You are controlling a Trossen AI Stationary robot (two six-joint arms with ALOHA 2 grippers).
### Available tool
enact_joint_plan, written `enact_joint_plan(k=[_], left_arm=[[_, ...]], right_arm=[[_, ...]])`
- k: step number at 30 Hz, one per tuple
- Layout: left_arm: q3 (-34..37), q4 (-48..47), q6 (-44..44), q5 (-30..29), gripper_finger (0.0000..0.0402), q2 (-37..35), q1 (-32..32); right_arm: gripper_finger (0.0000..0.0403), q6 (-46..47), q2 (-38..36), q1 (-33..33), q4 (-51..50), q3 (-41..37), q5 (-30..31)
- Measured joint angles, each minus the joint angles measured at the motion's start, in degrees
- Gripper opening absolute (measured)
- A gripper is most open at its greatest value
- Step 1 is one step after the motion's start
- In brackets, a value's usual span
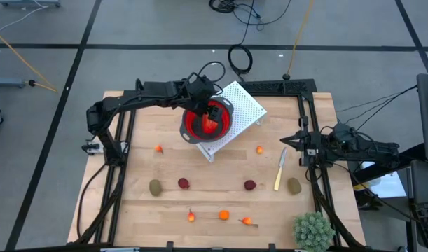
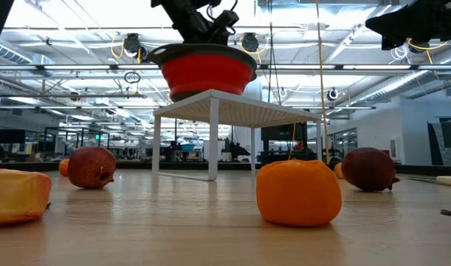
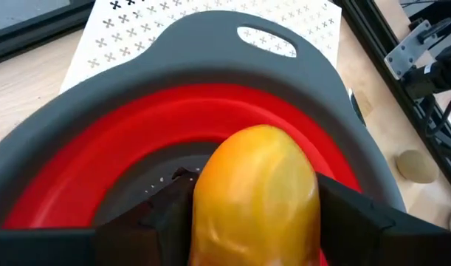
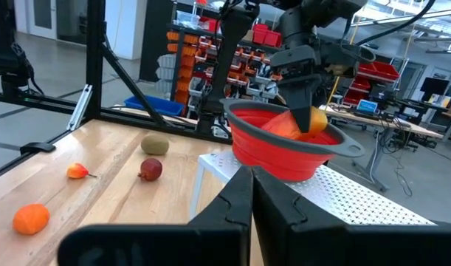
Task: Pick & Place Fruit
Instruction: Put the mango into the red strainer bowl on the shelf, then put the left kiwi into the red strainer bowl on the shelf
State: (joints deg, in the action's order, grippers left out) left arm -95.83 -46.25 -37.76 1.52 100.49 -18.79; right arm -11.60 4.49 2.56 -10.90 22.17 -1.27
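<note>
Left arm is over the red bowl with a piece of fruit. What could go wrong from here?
1. The yellow-orange fruit sits between the left gripper fingers above the red bowl; if it sticks, lifting may carry it back out.
2. The bowl stands on a small white rack, so a downward nudge might tip it.
3. The right gripper, shut, points toward the rack; advancing it risks a clash.
</note>
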Motion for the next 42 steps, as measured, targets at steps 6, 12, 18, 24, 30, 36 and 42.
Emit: enact_joint_plan(k=[6, 12, 18, 24, 30, 36, 42], left_arm=[[0.0, 0.0, 0.0, 0.1, 0.0275, 0.0, 0.0], [0.0, 0.0, -2.1, 4.4, 0.0268, -3.2, -1.6], [0.0, -0.1, -3.0, 2.6, 0.0235, -10.0, -0.5], [0.0, -0.4, -1.4, -3.4, 0.0191, -16.1, 5.2], [-0.1, -1.1, -1.0, -8.7, 0.0152, -19.4, 12.9], [-0.1, -5.0, -1.3, -12.4, 0.0120, -20.0, 21.5], [-0.1, -7.8, -10.4, -13.6, 0.0095, -19.4, 29.9]], right_arm=[[0.0000, 0.0, 0.0, 0.0, 0.0, 0.0, 0.0], [0.0000, 0.4, 0.0, 0.0, 1.2, 0.0, 0.0], [0.0000, 0.2, 0.0, 0.0, 2.5, 0.0, 0.0], [0.0000, -0.2, 0.0, 0.0, 2.6, 0.0, 0.0], [0.0000, -0.2, 0.0, 0.0, 2.5, 0.0, -0.2], [0.0000, 0.0, 0.0, 0.0, 2.5, 0.0, -0.4], [0.0000, 0.0, 0.0, 0.0, 2.5, 0.0, -0.5]])
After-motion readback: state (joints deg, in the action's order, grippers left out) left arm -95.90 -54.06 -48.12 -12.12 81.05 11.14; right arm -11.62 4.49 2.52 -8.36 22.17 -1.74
